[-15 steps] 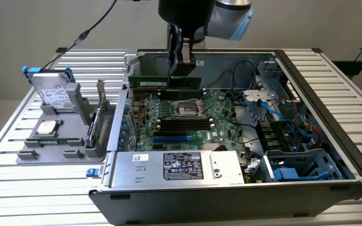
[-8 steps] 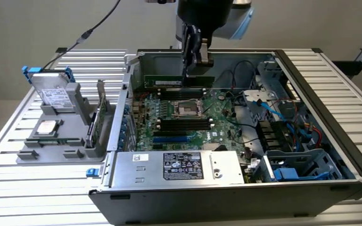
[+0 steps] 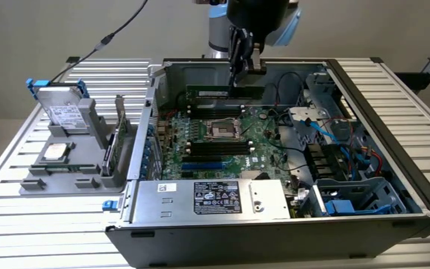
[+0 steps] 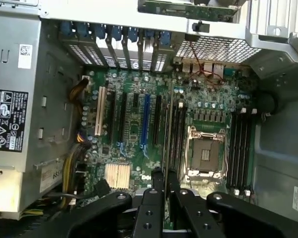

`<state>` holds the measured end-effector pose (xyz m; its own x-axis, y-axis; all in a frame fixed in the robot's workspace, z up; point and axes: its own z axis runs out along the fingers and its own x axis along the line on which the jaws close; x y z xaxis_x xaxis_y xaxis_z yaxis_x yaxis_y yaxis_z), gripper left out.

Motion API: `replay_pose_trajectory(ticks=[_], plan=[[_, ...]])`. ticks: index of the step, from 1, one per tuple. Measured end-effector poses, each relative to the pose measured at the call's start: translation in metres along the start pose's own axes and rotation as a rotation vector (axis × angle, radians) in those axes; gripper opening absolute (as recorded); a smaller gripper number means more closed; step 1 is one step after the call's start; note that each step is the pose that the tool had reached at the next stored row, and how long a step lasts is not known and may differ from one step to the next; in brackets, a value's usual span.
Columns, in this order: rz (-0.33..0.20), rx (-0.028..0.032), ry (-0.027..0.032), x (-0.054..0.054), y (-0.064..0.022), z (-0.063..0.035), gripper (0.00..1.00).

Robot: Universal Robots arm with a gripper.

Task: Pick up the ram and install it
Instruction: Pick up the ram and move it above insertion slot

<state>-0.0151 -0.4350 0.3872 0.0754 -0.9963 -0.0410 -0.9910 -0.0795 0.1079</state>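
Note:
The ram (image 3: 225, 91) is a slim green stick with a white label. My gripper (image 3: 243, 73) is shut on its upper edge and holds it level inside the open computer case (image 3: 416, 185). It hangs above the motherboard (image 3: 260, 145), over the black memory slots (image 3: 215, 109) beside the CPU socket (image 3: 223, 130), and does not touch them. In the wrist view the ram (image 4: 167, 129) appears edge-on as a thin line running out from between my black fingers (image 4: 151, 208). It lies next to the slots (image 4: 179, 134) by the socket (image 4: 204, 153).
A grey holder (image 3: 65, 179) at the exterior view's left carries a silver hard drive (image 3: 65, 109) and an upright expansion card (image 3: 116, 140). The power supply (image 3: 215, 199) fills the case's near side. Cables and drive cages (image 3: 342, 145) crowd its right side.

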Motion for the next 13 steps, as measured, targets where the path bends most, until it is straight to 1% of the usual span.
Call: replay_pose_trajectory(ticks=[3, 8, 9, 11, 13], plan=[[0.000, 0.0011, 0.0001, -0.013, -0.0021, 0.0024, 0.14], [0.000, 0.0059, 0.0011, -0.035, -0.0044, 0.0074, 0.14], [0.000, 0.0070, 0.0012, -0.039, -0.0047, 0.0084, 0.14], [0.000, 0.0101, 0.0016, -0.041, -0.0050, 0.0094, 0.14], [0.000, 0.0102, 0.0015, -0.041, -0.0051, 0.0094, 0.14]])
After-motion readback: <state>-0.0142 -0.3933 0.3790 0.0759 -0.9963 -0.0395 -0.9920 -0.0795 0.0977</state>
